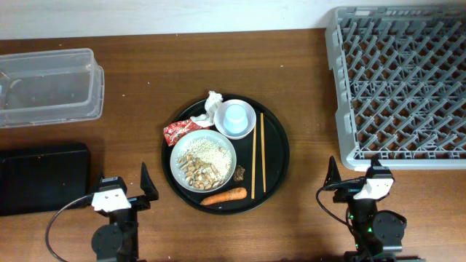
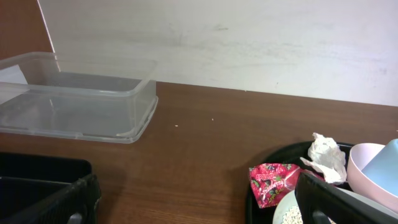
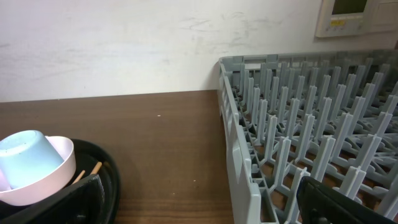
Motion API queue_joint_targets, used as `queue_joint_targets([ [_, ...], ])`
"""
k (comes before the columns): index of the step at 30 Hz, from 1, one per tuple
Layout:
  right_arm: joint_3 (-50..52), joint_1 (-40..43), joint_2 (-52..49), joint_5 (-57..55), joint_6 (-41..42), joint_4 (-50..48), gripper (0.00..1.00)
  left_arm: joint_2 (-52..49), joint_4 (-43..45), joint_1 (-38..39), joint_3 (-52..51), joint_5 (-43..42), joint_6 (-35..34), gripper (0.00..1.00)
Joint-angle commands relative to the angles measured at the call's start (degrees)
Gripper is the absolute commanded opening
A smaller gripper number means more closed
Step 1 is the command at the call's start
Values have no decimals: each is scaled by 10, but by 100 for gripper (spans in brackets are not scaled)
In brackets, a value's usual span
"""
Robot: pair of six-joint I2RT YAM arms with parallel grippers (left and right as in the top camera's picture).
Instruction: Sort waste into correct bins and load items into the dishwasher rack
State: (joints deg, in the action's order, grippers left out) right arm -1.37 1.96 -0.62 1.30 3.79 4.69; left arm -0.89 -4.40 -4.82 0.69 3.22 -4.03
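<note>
L gripper (image 1: 125, 182): arm low at near table edge, pointing fwd, jaws wide apart, nothing between. Black bin tray (image 1: 44, 178) just left of jaws, clear tub (image 1: 47, 84) ahead-left. Plate (image 1: 175, 154) w/ rice and carrot (image 1: 224, 196) sit between the grippers. R gripper (image 1: 354, 173): same pose, jaws wide, empty. Rack (image 1: 400, 80) ahead-right.

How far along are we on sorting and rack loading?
Done: nothing; the clear tub and rack are empty. In hand: nothing; left end effector and right end effector are open, empty. Left: plate of scraps, carrot, tissue, wrapper, cup in bowl and chopsticks all sit on the round tray.
</note>
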Motion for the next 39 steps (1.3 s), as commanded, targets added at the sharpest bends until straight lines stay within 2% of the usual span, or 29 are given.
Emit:
queue_joint_targets([
  [1,10,4,4,-5,-3,-2,98,6,-2,3,-2,6,11,99],
  [29,10,4,4,-5,-3,-2,98,6,-2,3,-2,6,11,99],
  [31,10,4,4,-5,-3,-2,98,6,21,3,-2,6,10,99],
  [33,10,4,4,-5,-3,-2,98,6,11,3,-2,-134,5,99],
  [36,10,4,4,-5,-3,-2,98,-1,19,4,-1,-273,4,99],
  [37,10,4,4,-5,-3,-2,98,-1,42,4,-1,-325,2,99],
  [38,10,4,4,-5,-3,-2,98,-1,111,4,-1,-400,2,99],
  [39,10,4,4,-5,-3,-2,98,-1,151,4,5,-417,-7,99],
])
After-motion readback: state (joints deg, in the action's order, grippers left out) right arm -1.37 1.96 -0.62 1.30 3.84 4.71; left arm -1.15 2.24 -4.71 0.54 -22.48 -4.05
